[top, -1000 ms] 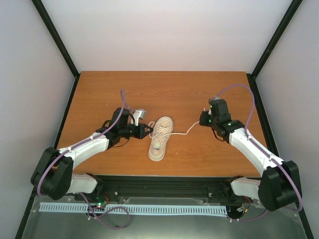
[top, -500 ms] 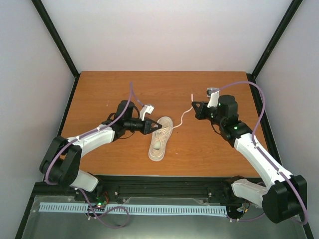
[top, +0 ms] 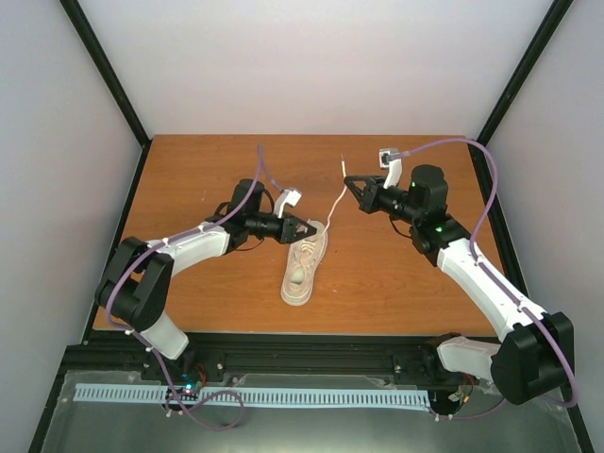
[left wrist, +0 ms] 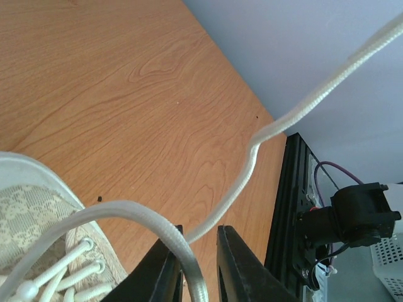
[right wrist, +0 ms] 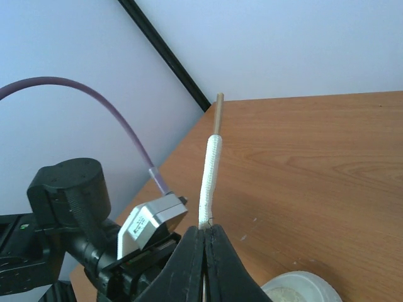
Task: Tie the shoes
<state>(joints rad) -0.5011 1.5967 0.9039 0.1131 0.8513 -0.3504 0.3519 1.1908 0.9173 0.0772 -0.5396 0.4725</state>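
2 grippers, only the right pinching a lace.
Shoe [top: 304, 264] lies on the table [top: 189, 170], heel toward the bases. Left gripper [top: 310, 229] is partly open at a lace [left wrist: 135, 211] over the toe end; right gripper [top: 349, 187] clamps the other lace [top: 336, 203], lifted.

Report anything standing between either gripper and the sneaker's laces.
Nothing visible does. The left gripper is partly open at a lace strand beside the sneaker; the right gripper is shut on the lace end, held up over the table.
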